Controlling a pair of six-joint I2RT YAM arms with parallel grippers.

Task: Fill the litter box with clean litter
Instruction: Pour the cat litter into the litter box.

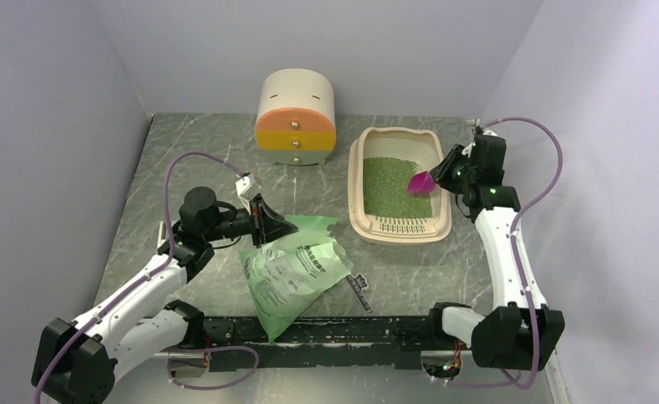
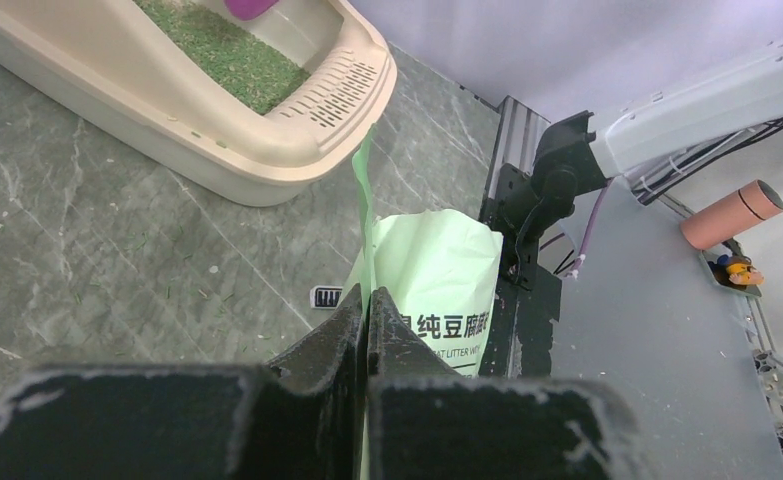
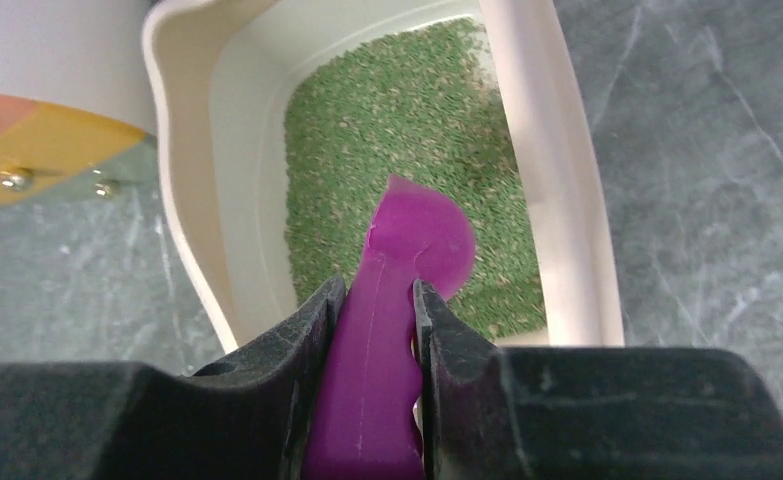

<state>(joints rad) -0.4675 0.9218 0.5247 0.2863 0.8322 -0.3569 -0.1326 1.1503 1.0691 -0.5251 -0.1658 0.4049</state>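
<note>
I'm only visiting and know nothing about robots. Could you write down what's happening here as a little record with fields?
Left gripper: shut on the upper edge of the green bag
Green bag: hangs from the left gripper, in front of the arms' bases
Right gripper: shut on the handle of the magenta scoop
Scoop blade: inside the litter box, over the litter
Litter: green granules covering most of the box's floor
Round drawer unit: stands left of the box, by the back wall
</note>
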